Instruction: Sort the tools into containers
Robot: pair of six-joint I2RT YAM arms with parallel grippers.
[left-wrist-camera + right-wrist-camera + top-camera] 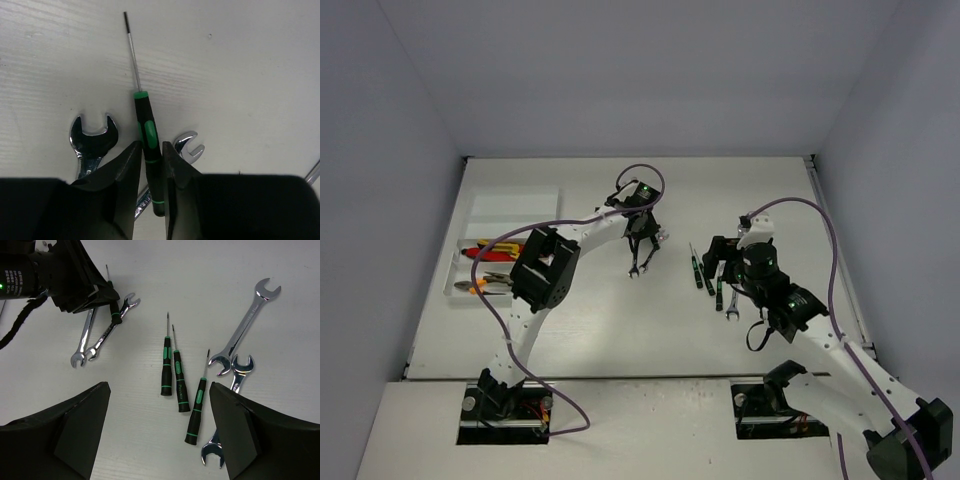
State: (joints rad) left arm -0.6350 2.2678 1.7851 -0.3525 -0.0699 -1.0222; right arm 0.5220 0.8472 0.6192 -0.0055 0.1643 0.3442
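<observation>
Now your left gripper (151, 147) pinches a green-black screwdriver (145, 112) by its handle.
It sits over two wrenches (92, 140) on the table (240, 75); your right gripper (159, 387) hangs wide open above three more screwdrivers (166, 367).

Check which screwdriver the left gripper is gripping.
The lone screwdriver lying between two wrenches: its handle is pinched in the left gripper. The other three screwdrivers lie grouped before the open right gripper.
</observation>
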